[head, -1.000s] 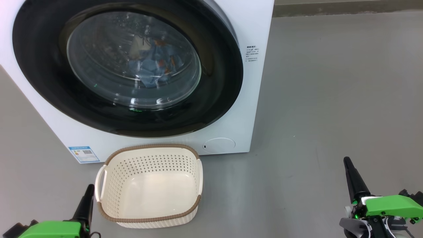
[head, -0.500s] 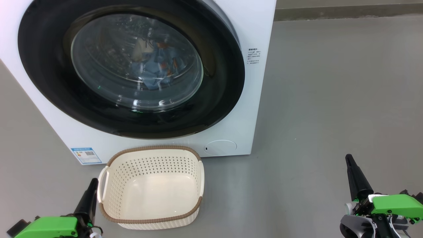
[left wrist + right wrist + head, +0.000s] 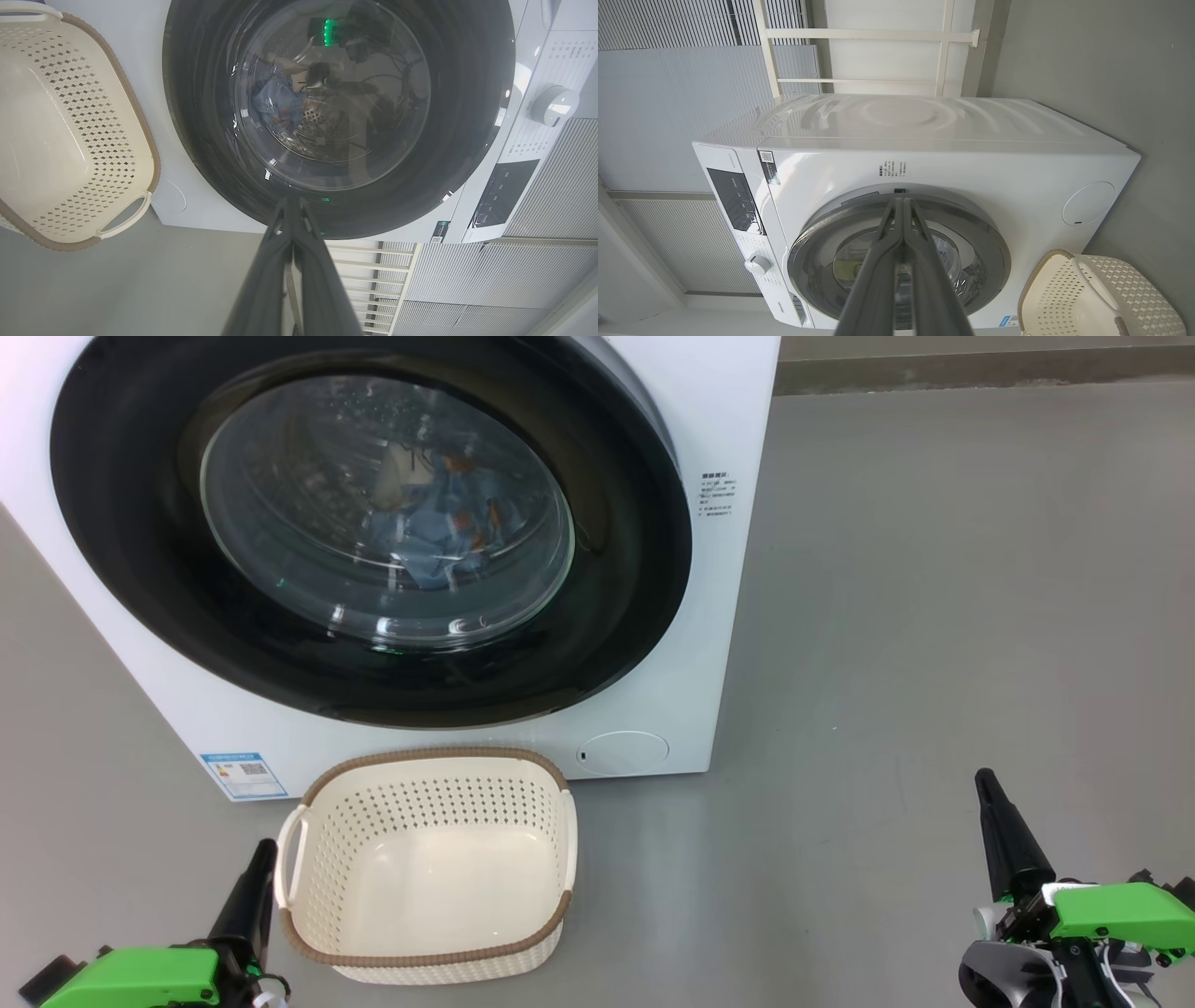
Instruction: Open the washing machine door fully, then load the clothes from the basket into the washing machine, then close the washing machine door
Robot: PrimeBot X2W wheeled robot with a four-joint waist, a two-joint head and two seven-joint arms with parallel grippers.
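Head view first. The big white front-loading washing machine (image 3: 738, 616) sits on a plain grey floor (image 3: 934, 616). Its washing machine door (image 3: 616, 616), the large round one with the wide glossy black rim and bulging clear glass bowl, is shut flat against the front. Through the glass you can make out the clothes (image 3: 429, 537), blue fabric with orange and cream bits, lying inside the drum.

The small cream perforated plastic basket (image 3: 420, 793) with the brown woven-look rim stands on the floor right in front of the machine, below the door, its bare bottom showing. The left end effector (image 3: 266, 849) is at the lower left, just beside the basket's left handle. Its two long dark fingers are pressed together on nothing, and it's hard to say if they touch the handle. The right end effector (image 3: 985, 784) is at the lower right, well apart from everything, fingers pressed together too.

In the left wrist view the fingers meet in a point in front of the door's black rim. The clothes sit behind the glass and the basket is off to that view's left. A white round knob (image 3: 553, 105) shows at the right.

In the right wrist view the fingers are squeezed together, the machine appears sideways with its door shut, and the basket is in the bottom right corner.
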